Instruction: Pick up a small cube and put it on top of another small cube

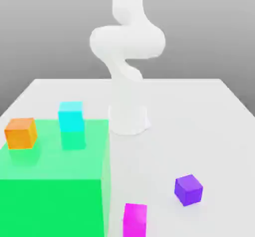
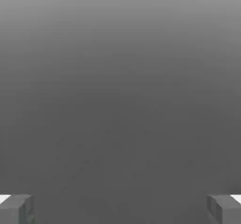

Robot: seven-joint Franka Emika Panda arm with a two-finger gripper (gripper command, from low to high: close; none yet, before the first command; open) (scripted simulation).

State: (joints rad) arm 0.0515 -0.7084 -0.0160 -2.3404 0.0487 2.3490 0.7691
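1. A white bench with a smooth, matte top spans the exterior view.
2. Behind its far edge stands a plain grey backdrop, lighter near the top and darker toward the bench.
3. Light is soft and even; shadows on the bench are faint.

soft even light, faint shadows, slight blur

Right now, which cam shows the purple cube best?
The exterior view. The purple cube sits in the open on the white table, toward that view's lower right, apart from the magenta cube. The hand view gives nothing of the cube, just the open claw against grey.
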